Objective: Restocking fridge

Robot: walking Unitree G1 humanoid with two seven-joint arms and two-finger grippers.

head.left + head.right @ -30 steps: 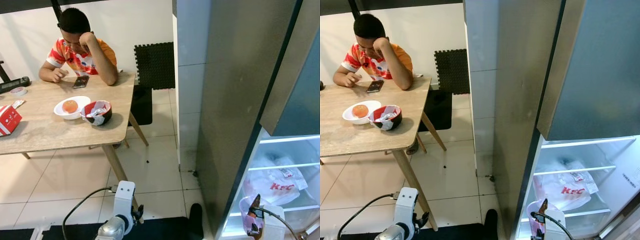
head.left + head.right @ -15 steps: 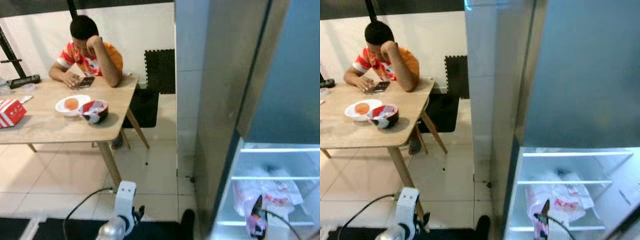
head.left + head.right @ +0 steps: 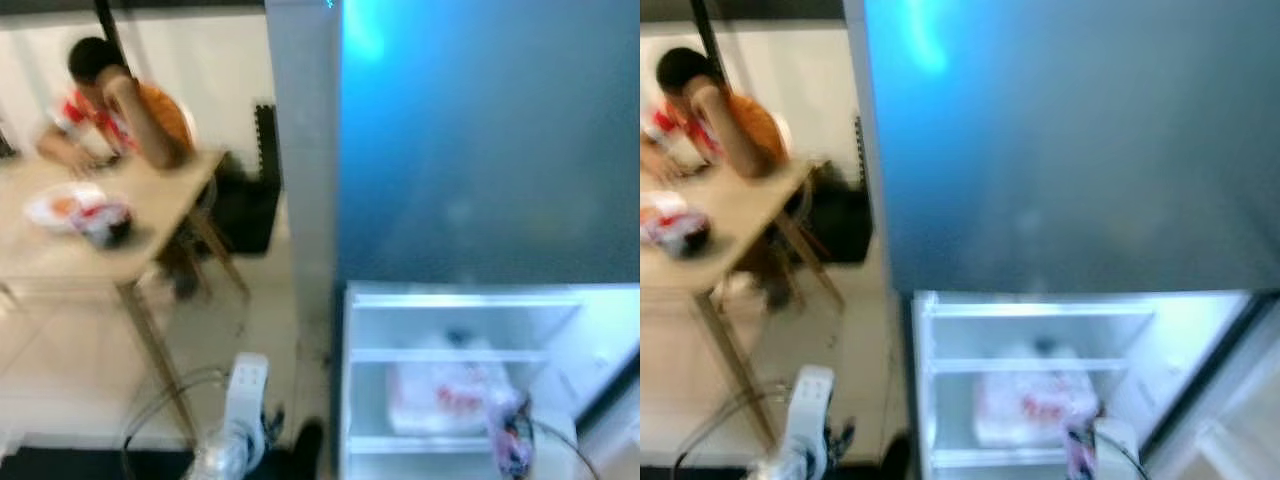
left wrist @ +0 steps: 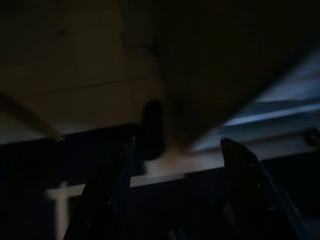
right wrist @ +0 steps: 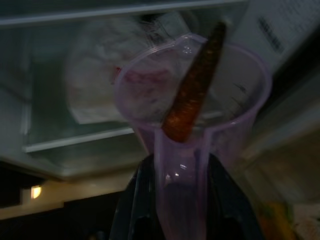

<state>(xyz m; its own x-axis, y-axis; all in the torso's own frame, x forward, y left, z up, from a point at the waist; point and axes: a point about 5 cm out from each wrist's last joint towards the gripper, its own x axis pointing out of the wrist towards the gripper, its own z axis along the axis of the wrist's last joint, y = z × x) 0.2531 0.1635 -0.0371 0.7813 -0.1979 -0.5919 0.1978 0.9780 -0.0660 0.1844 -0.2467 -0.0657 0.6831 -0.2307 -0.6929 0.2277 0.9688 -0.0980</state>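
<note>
Right gripper: clamped on translucent purple plastic cup holding orange carrot | Left gripper: fingers spread wide, idle

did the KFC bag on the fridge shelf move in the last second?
No. The KFC bag sits on the same shelf level in the fridge; the camera swung, not the bag.

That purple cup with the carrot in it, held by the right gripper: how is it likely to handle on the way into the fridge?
The cup looks like thin see-through plastic, so probably light and easily squeezed. The right gripper holds it by its handle alone, so it may swing. The carrot leans loose above the rim and could tip out if tilted.
</note>
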